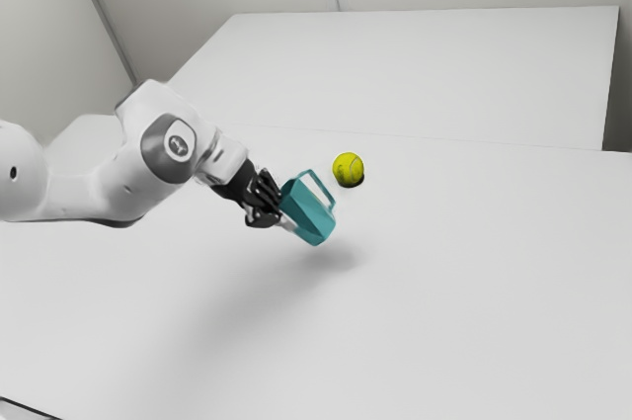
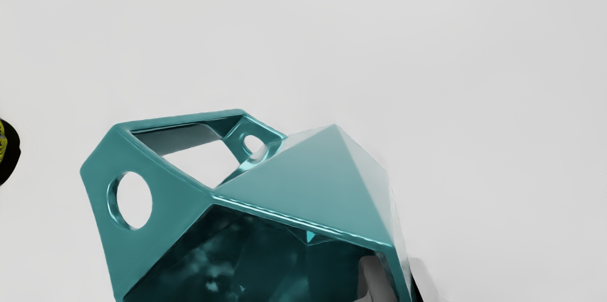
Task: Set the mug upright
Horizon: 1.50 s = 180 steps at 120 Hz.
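We have the teal mug in our tool, out over the desk at the end of our white arm. The tool is clamped on the mug's wall at the rim: in the wrist view one grey finger reaches inside the mouth, and the other lies against the outside of that same wall, which is pinched between them.

The mug is tilted, not upright. Its mouth is turned back toward our tool, and its base points down and toward the exterior view's right. A soft shadow lies on the desk close by the base; whether the base touches the desk we cannot tell for certain. The mug has flat, faceted sides and an angular handle pierced with round holes. The handle is on the side toward the yellow-green ball, which sits on the desk near the mug and apart from it, with a dark shadow at its foot.

As for markings, we find a pale round badge on the dark cap of our arm's joint. It bears a small dark mark, too small for us to read. The sides of the mug that face us are plain teal. A thin black line crosses the exterior view's lower left corner.
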Available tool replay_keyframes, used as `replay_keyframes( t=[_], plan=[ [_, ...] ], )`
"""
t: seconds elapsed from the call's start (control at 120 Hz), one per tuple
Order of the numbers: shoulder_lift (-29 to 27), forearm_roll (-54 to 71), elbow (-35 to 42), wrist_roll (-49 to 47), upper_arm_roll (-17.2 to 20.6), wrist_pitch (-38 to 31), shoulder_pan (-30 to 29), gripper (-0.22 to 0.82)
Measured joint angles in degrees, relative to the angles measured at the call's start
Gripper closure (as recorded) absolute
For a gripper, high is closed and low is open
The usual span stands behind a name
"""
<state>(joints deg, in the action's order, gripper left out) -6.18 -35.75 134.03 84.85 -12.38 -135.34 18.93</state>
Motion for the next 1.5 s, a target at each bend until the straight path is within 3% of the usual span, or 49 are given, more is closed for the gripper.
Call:
replay_keyframes(
  t=[0.175, 0.425, 0.783, 1.233, 1.3, 1.5],
  plan=[
    [-4.3, 18.9, 3.8, -15.3, 0.1, 1.4, -6.1, 0.78],
    [-4.6, 34.3, 3.9, -34.8, 0.1, 2.9, -7.4, 0.78],
    [-1.6, 38.9, 3.1, -54.3, 0.1, 5.6, -10.0, 0.78],
    [0.7, 40.8, 2.1, -67.3, -0.5, 6.4, -9.7, 0.78],
    [0.8, 40.6, 2.1, -68.4, -0.5, 6.6, -9.7, 0.72],
    [0.7, 39.8, 2.2, -70.5, -0.4, 7.2, -9.9, 0.41]
  ],
)
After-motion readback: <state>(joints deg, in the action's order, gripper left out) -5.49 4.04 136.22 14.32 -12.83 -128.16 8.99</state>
